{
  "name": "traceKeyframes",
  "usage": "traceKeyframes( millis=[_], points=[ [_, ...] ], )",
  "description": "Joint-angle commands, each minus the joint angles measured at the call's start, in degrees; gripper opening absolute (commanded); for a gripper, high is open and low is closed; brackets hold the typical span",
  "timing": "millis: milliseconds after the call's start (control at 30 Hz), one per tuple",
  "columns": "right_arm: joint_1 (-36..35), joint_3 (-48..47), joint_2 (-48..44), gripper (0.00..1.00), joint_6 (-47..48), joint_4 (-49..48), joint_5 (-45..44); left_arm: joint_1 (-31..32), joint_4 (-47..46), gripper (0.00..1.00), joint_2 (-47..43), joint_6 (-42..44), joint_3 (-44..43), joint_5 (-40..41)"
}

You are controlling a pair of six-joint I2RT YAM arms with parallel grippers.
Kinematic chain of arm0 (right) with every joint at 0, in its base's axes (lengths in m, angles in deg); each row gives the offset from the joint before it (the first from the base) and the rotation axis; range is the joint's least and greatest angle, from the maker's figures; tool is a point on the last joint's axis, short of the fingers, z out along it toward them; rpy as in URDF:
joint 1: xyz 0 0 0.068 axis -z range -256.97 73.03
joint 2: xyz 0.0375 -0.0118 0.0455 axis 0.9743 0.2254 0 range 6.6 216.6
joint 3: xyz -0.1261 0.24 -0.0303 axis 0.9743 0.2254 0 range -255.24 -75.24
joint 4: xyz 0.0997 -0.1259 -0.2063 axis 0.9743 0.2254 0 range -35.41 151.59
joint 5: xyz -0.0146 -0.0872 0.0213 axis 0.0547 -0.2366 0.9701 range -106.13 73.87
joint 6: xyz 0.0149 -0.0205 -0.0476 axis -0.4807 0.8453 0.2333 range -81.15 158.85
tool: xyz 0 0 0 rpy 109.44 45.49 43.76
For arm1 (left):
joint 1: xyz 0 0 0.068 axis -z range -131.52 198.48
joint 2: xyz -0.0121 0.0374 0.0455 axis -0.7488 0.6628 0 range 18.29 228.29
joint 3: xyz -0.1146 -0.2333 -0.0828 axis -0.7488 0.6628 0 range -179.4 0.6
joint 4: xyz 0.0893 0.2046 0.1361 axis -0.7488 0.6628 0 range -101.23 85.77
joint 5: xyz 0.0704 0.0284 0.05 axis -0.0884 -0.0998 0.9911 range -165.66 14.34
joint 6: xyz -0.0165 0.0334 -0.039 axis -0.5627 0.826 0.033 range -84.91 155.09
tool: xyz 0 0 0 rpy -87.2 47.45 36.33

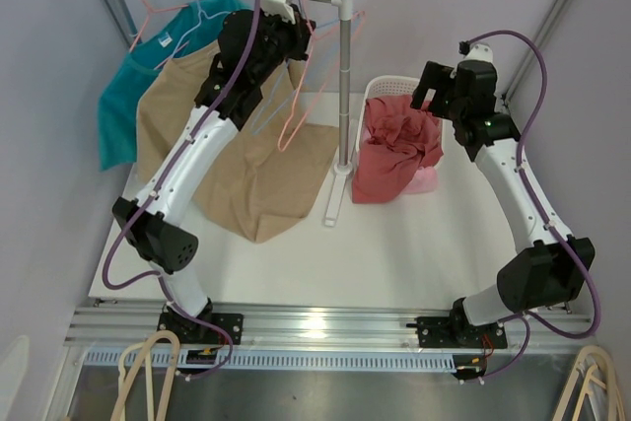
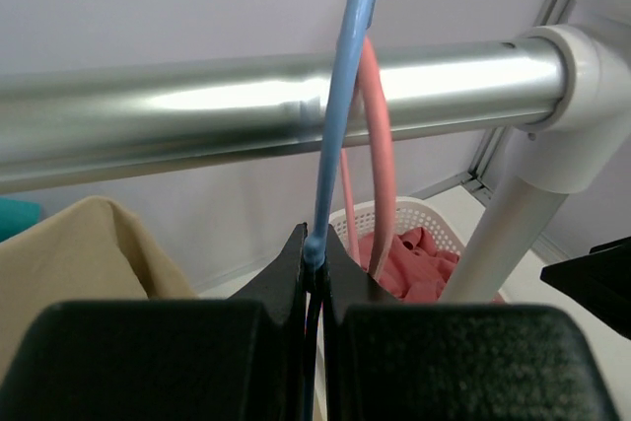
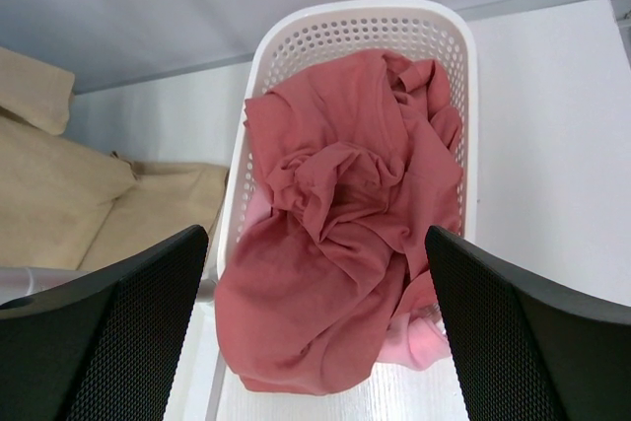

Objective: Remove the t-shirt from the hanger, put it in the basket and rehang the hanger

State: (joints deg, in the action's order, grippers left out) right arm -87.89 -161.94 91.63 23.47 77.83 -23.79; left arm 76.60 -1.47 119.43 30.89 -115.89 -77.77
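The left end effector [image 2: 315, 273] is clenched on a bare blue hanger [image 2: 345, 96] at the rail [image 2: 197, 105]. The right end effector [image 3: 315, 317] hangs released above the red t-shirt [image 3: 345, 224], which is heaped in the white basket [image 3: 335, 22]. Removal looks done; the next move is probably seating the hook, then letting go.

Top view: we look from high behind the arm bases [image 1: 197, 324], down and forward over the whole table [image 1: 394, 253], far off.

Left wrist view: we peer past the left gripper [image 2: 314, 253], downward, very close to the rail [image 2: 197, 96].

Right wrist view: steeply down, near the basket [image 3: 296, 46].

All three views share the basket; top and left wrist also share the rail.
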Motion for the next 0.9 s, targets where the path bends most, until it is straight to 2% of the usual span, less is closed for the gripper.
traceKeyframes(
  millis=[0,267,433,733,800,833,867],
  points=[
    [0.1,0.6,-1.4,0.96,0.0,-2.4,0.5,1.0,-1.2,0.01,-0.1,1.1,-2.3,0.2],
    [0.5,1.3,-1.5,0.96,-0.4,-2.6,1.2,2.1,-0.4,0.01,1.0,-0.1,-2.8,-1.3],
    [0.5,1.8,-1.9,0.96,-0.4,-2.6,1.8,2.4,-0.7,0.01,0.9,-1.1,-2.8,9.8],
    [0.6,1.9,-2.3,0.96,-0.3,-2.3,2.1,2.4,-0.1,0.01,1.4,-1.3,-5.0,9.5],
    [0.6,1.9,-2.3,0.96,-0.4,-2.2,2.0,2.3,0.3,0.06,1.5,-1.2,-5.0,7.7],
    [0.6,2.0,-2.3,0.96,-0.3,-2.2,1.9,2.3,0.2,0.19,1.5,-0.8,-4.7,7.1],
    [0.6,2.0,-2.3,0.96,-0.3,-2.2,1.9,2.3,0.3,0.26,1.5,-0.8,-4.5,6.7]
  ],
)
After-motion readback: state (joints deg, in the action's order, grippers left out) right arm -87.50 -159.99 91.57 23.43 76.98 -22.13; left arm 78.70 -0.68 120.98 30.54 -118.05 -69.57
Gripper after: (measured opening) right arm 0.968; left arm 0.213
